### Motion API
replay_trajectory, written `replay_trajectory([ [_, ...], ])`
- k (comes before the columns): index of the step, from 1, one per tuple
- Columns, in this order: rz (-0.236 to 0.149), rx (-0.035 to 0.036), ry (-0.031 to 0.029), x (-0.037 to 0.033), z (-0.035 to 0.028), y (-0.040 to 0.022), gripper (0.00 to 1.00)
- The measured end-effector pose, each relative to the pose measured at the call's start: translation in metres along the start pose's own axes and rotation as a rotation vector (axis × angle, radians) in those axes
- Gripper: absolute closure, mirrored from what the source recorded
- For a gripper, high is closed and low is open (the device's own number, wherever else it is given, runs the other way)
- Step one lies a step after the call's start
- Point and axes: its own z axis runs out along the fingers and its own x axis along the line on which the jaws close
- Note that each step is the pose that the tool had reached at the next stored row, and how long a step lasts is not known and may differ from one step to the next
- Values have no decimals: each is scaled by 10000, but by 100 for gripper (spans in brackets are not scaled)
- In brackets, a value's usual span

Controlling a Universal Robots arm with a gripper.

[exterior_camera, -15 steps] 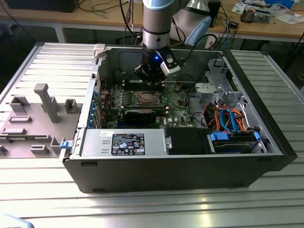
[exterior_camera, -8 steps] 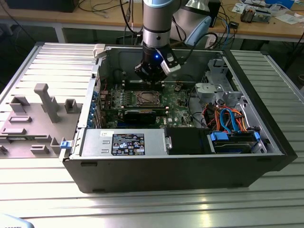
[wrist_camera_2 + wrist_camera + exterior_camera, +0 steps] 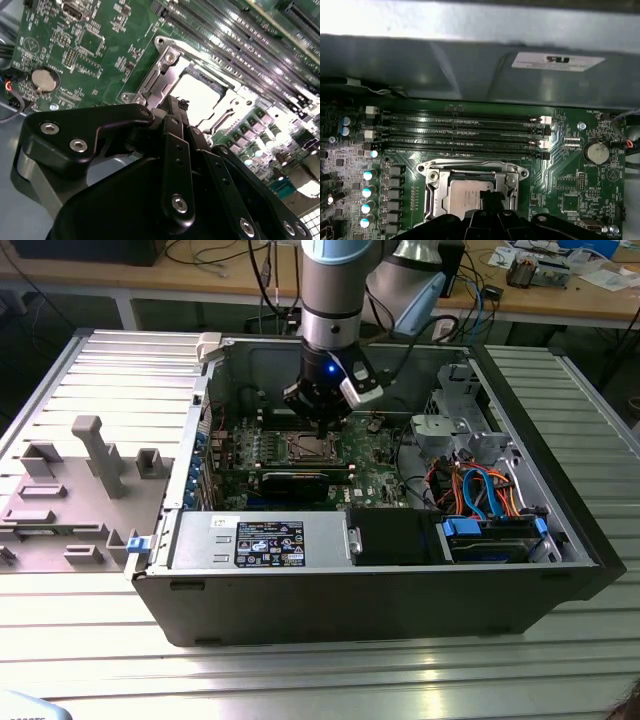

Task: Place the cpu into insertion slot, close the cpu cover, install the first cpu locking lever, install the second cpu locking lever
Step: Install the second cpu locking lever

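One gripper (image 3: 175, 107), fingers pressed together and holding nothing, hovers just above the cpu (image 3: 465, 192), seated inside the closed cpu cover (image 3: 432, 192).

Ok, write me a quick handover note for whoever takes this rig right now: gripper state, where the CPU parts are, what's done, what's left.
Gripper: the black gripper hangs directly over the socket inside the open computer case; fingers closed together, holding nothing visible.
Parts: the small square silvery-tan cpu lies in the socket on the green motherboard. The thin silvery metal cpu cover frames it, apparently lying flat.
Done: cpu seated; cover seems closed.
Left: whether the locking levers are latched cannot be seen; check both.
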Motion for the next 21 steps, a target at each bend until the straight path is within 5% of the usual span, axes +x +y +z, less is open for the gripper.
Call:
replay_trajectory([
  [4, 1, -4, 58, -58, -1, -40, 89],
  [13, 1, -5, 61, -55, -37, -195, 89],
  [21, 1, -3, 61, -58, -137, -206, 89],
])
